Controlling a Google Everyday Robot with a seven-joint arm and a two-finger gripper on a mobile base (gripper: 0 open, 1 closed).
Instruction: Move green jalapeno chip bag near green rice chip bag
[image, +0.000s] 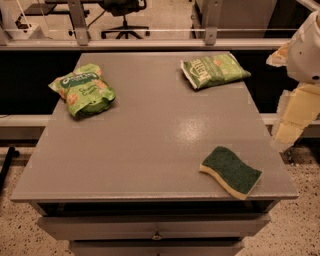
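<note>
Camera view, right edge: the end effector (290, 125) appears to be the pale blocky part hanging beside the counter (150, 150), below the white arm housing (305, 47). It is wide open. The arm stands off the counter's right side, over no item.

Nearest to it, at the far right, lies the green jalapeno chip bag (215, 71). It is flat and judged light, crinkly and slippery, so a pinch across its pale short edge seems soundest. The green rice chip bag (84, 90) lies well apart, at the far left. A sponge (231, 171) lies at the front right.
</note>
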